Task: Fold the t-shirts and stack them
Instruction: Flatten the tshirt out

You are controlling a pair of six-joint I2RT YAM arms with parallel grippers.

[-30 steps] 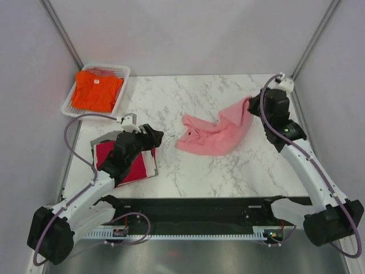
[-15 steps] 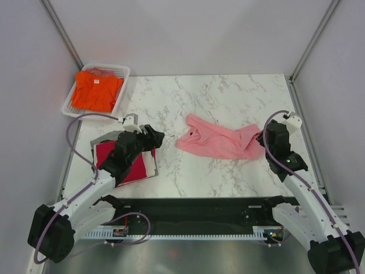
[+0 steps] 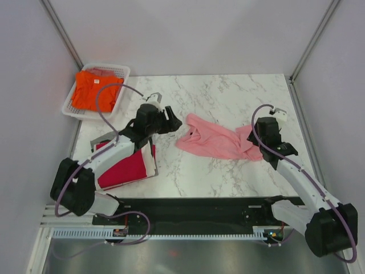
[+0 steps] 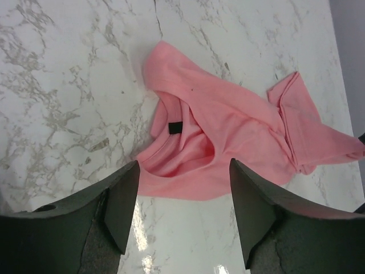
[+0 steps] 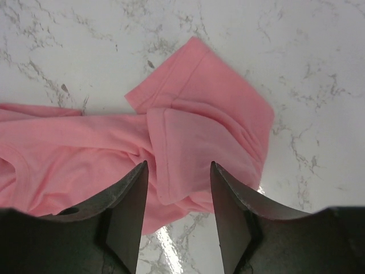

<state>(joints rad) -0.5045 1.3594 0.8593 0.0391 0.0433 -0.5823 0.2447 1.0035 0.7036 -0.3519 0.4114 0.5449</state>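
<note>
Hovering with the left gripper [image 4: 183, 165] gaping, empty, beside the collar of the pink t-shirt [image 3: 214, 140]. Hanging with the right gripper [image 5: 178, 165] parted — holding nothing — over its sleeve end

White marble-patterned worktop [image 3: 217, 94] with grey veining, enclosed by plain pale walls [image 3: 188, 34] at the back and both sides. Slim metal posts [image 3: 61, 31] mark the rear corners. A black strip [image 3: 194, 208] edges the near side, fronted by what appears to be brushed metal [image 3: 199, 257]. Lighting is even.
</note>
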